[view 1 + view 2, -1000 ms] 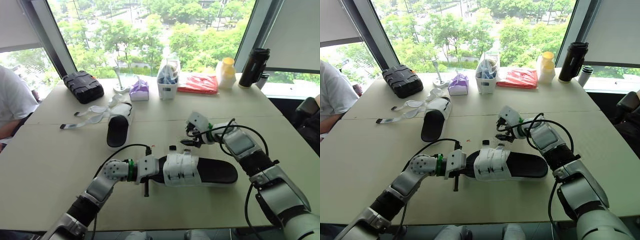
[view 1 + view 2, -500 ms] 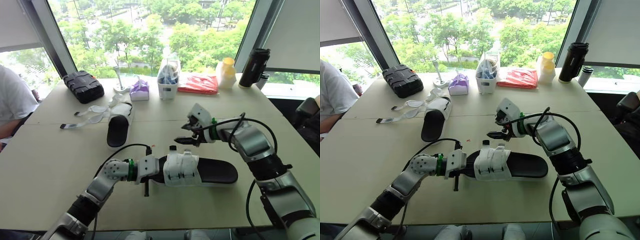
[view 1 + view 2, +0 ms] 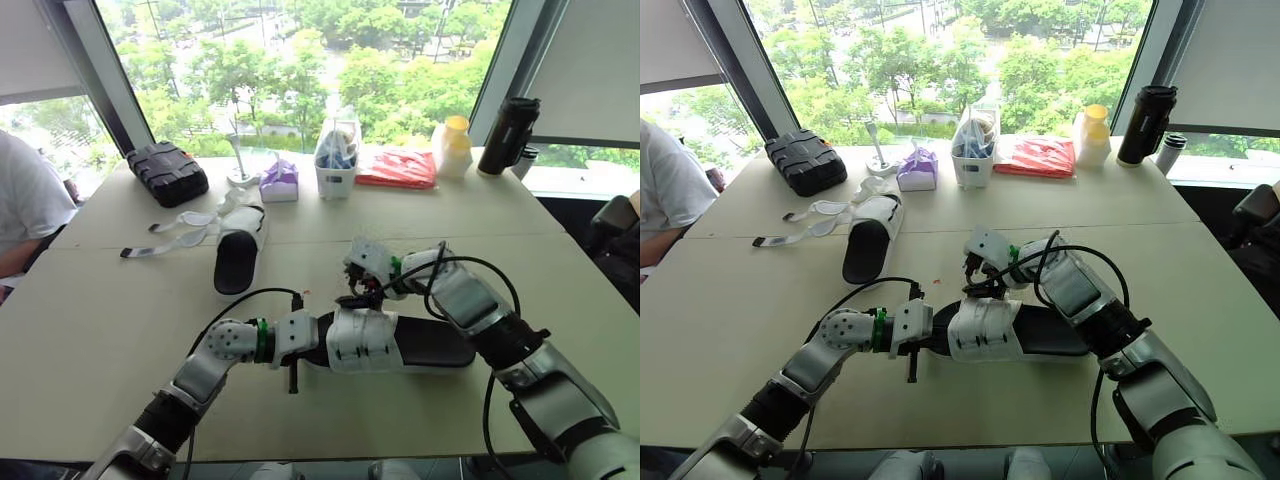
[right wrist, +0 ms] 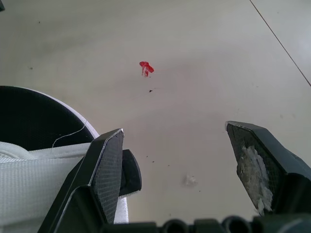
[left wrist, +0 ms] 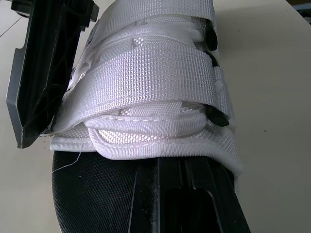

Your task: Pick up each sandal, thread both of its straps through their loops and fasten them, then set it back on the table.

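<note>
Steadiness first — left gripper point(image 3: 299, 347) braces the near sandal point(image 3: 432, 346) at its toe end; right gripper point(image 4: 175, 133), fingers apart over the straps point(image 3: 362, 340) at their far edge, should close squarely on one strap end.

No text, label, brand or number is legible in any view. Any marking on the red packet point(image 3: 397, 168) at 12 o'clock on the table point(image 3: 100, 330), or on the purple tissue pack point(image 3: 278, 180) at 11 o'clock, is too small to make out.
</note>
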Available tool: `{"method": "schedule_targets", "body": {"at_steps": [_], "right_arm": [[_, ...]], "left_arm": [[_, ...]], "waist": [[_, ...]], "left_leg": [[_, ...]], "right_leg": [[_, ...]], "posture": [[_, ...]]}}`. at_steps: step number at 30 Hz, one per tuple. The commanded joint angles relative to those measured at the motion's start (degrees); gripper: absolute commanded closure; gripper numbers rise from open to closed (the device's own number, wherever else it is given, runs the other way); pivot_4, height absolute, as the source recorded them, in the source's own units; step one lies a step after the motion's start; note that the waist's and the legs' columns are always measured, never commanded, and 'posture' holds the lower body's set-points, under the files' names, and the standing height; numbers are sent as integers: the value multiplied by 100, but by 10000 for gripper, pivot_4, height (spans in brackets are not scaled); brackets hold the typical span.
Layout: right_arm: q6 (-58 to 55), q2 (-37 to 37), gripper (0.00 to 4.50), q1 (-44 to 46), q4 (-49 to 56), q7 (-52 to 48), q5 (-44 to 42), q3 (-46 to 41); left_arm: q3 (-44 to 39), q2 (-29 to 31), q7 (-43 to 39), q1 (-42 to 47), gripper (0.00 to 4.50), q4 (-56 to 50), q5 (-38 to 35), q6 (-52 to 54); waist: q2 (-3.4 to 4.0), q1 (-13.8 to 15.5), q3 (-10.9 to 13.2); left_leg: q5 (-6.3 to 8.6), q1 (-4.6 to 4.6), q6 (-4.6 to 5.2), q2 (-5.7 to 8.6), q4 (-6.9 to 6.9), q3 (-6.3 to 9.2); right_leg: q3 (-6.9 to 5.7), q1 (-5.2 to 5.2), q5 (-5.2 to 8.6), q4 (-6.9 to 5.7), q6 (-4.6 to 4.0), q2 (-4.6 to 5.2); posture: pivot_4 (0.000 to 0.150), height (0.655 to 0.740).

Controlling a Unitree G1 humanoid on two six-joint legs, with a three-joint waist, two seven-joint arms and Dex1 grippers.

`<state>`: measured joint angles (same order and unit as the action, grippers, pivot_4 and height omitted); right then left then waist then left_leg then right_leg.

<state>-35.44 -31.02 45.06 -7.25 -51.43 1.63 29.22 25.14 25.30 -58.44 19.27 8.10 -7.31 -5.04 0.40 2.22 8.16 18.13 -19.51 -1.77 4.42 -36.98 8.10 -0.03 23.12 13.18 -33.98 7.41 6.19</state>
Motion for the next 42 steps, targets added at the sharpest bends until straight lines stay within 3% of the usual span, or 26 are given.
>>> {"method": "schedule_targets", "body": {"at_steps": [1,8,15,18,27,30,31,42], "right_arm": [[256,-92,9171,54,-258,-103,247,16],[998,-625,9171,-183,316,-296,-235,-1157],[2343,-1485,9171,-1601,1577,-285,-148,-1905],[3826,-1939,9171,-2279,1571,-156,192,-2111],[6555,-2309,9171,-2770,800,479,880,-2210],[7455,-2271,725,-2742,593,701,1113,-2095],[7788,-2252,301,-2716,522,827,1220,-2077],[9111,-1848,301,-2518,236,1269,1642,-1630]], "left_arm": [[506,224,29,-453,45000,1002,801,551],[439,285,53,-510,45000,851,761,542],[-117,397,-22,-777,45000,124,217,379],[-407,668,-19,-1041,45000,-427,98,374],[-1499,1276,27,-1618,45000,-2020,-951,1008],[-1912,1457,58,-1765,45000,-2378,-1324,1373],[-2056,1511,86,-1826,45000,-2510,-1431,1484],[-2624,1510,363,-2131,45000,-2825,-1594,1854]], "waist": [[-1,-1,-1],[1,-5,6],[-20,-65,46],[-16,-163,73],[-43,-284,230],[-47,-281,252],[-54,-283,256],[-81,-281,295]], "left_leg": [[0,0,0,0,0,0],[0,-6,0,0,0,0],[0,-44,-1,-6,11,-3],[-3,-88,-3,-9,10,-2],[-9,-100,-15,-23,64,-33],[-11,-103,-19,-21,70,-38],[-11,-102,-19,-22,73,-39],[-25,-103,-45,-19,74,-52]], "right_leg": [[0,0,0,0,0,0],[0,3,0,0,1,0],[1,23,6,0,16,-2],[2,67,-5,-2,19,-7],[37,124,-13,-4,-27,-23],[43,128,-14,-4,-31,-22],[44,130,-13,-4,-31,-23],[59,134,-13,-1,-35,-23]], "posture": [[1500,7400],[1500,7400],[1500,7400],[1500,7400],[1500,7400],[1500,7400],[1500,7400],[1500,7400]]}}
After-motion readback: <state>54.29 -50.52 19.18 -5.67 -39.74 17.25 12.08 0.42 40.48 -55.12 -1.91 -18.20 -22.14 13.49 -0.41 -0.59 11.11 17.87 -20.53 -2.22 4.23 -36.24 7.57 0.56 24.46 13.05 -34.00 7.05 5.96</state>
